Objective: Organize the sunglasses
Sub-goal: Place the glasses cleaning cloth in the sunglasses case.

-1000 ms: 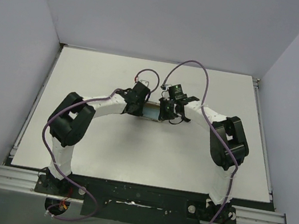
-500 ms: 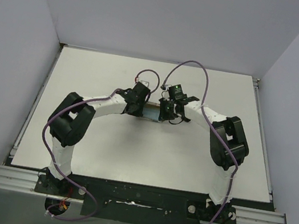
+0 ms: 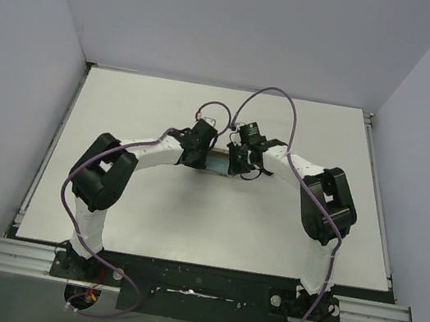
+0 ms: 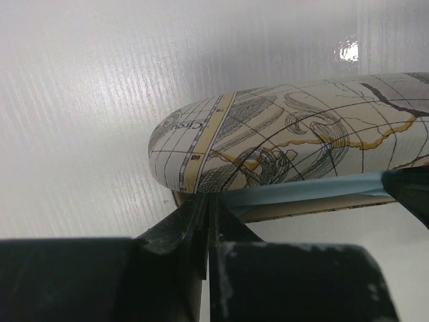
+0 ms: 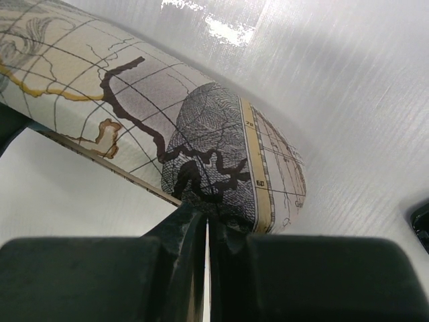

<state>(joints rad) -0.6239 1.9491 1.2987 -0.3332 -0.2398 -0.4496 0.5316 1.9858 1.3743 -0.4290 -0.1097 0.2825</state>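
Left claw (image 4: pixel 206 204) shut, apparently touching case (image 4: pixel 288 134)

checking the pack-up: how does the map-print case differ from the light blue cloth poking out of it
The oblong grey-beige map-print case is patterned with yellow and black lines; the light blue cloth is plain. The case shows a broad domed lid; the cloth shows only a thin strip along the seam under that lid. Both run the same way, touching.

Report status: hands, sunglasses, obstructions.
Left hand, right hand shut at ends of oblong map-printed case. Black sunglasses not visible. Light blue cloth pokes from its seam.
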